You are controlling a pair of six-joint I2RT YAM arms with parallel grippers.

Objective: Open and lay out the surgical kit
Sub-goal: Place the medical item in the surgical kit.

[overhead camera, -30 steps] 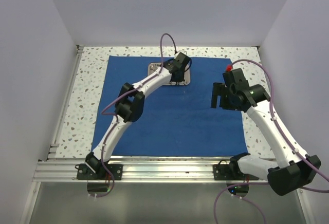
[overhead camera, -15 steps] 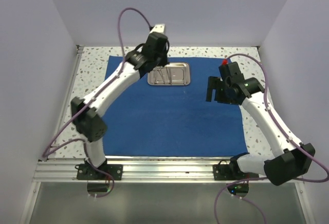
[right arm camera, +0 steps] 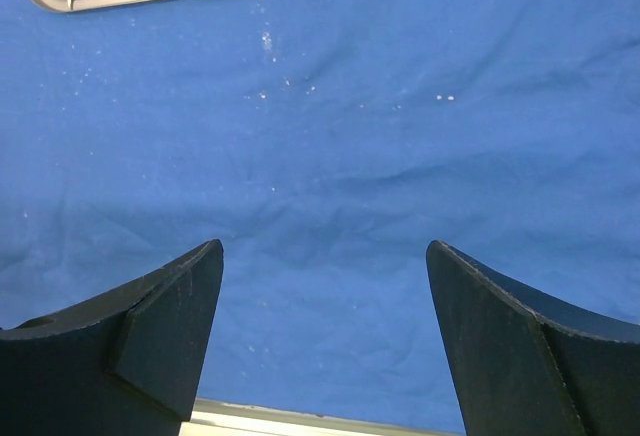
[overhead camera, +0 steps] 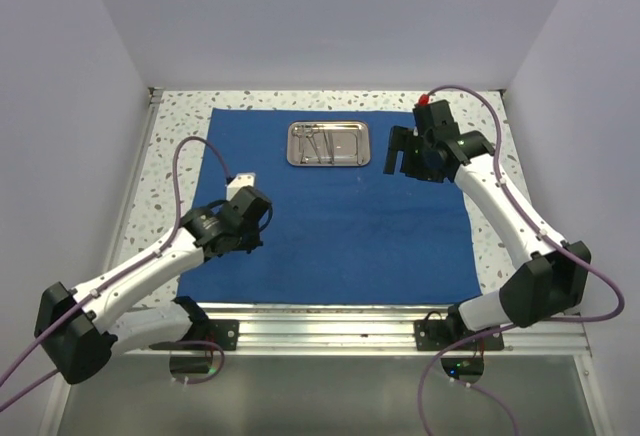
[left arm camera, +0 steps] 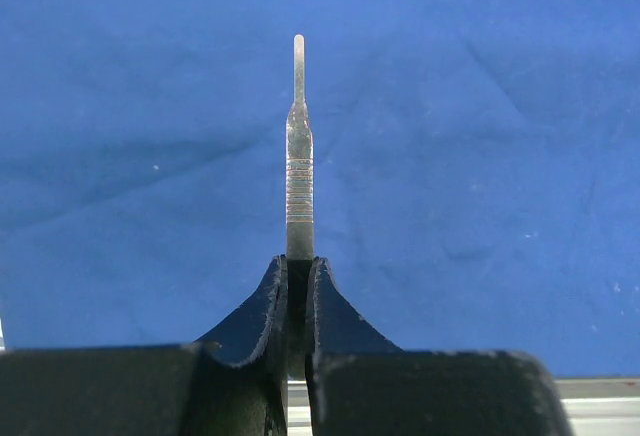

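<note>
- A slim steel instrument with a ridged grip is seen clenched, edge-on, in the left end effector; its tip juts straight ahead of the fingertips, above the royal-blue cloth.
- The cloth is spread flat, faintly creased, on the speckled worktop, beneath both end effectors.
- The right end effector is held wide apart and grasps nothing.
- The shiny steel tray, with instruments in it, is pictured ahead and left of the right end effector.
</note>
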